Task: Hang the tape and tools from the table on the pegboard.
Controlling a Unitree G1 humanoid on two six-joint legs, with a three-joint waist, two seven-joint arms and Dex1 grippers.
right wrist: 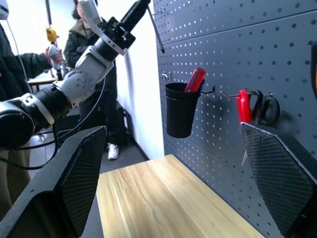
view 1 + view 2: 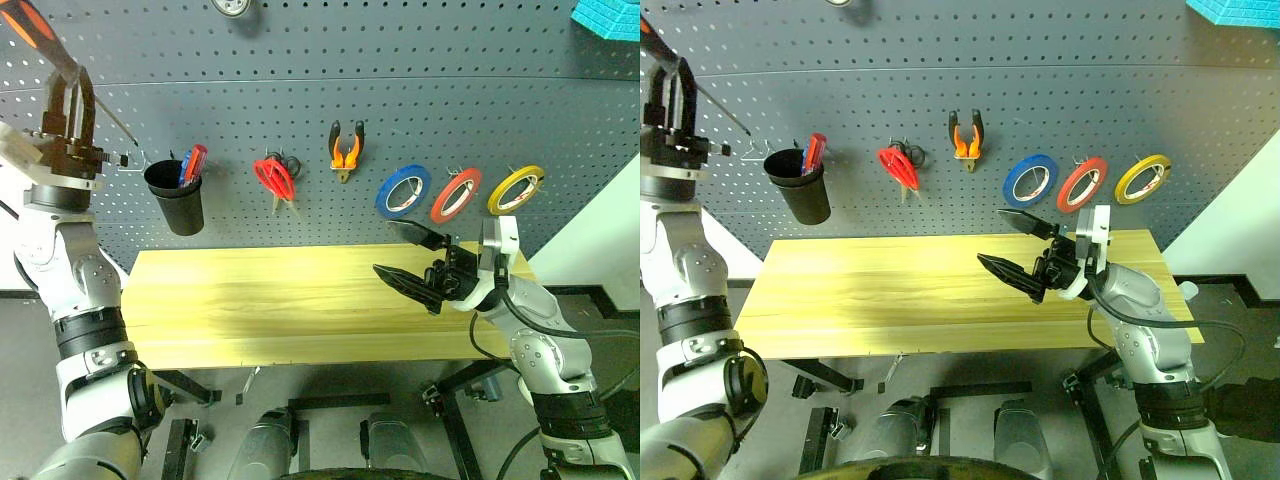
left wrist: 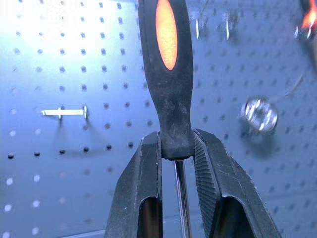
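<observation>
Left gripper point(image 2: 70, 75): raised high at the left end of the pegboard, pointing upward; its two black fingers point(image 3: 143, 198) are clamped on the lower end of the screwdriver handle
Screwdriver point(image 3: 167, 64): orange-and-black handle held upright above the fingers, slim metal shaft running down between them; held close before the board, and whether it touches the board cannot be told
Right gripper point(image 2: 412, 258): held above the right part of the table, pointing toward the robot's left; its fingers are spread wide apart and nothing is seen between them
Pegboard point(image 2: 300, 60): dark grey panel with rows of holes, standing behind the table; a bare metal hook point(image 3: 64, 112) is seen just beside the held screwdriver
Black cup point(image 2: 176, 196): hung on the board to the right of the left gripper, with a red-and-blue item standing in it
Red-handled scissors point(image 2: 273, 178): hung on a hook, with small dark-handled scissors just behind them
Pliers point(image 2: 346, 150): hung on the board, to the right of the scissors, orange-and-black handles upward
Blue roll point(image 2: 403, 191): hung on a hook to the right of the pliers
Red tape point(image 2: 456, 194): hung on a hook between the blue roll and the yellow roll point(image 2: 516, 189)
Table point(image 2: 250, 300): light wooden top below the hung items
Person point(image 1: 15, 64): seen in dark clothing beyond the left arm in the right wrist view
</observation>
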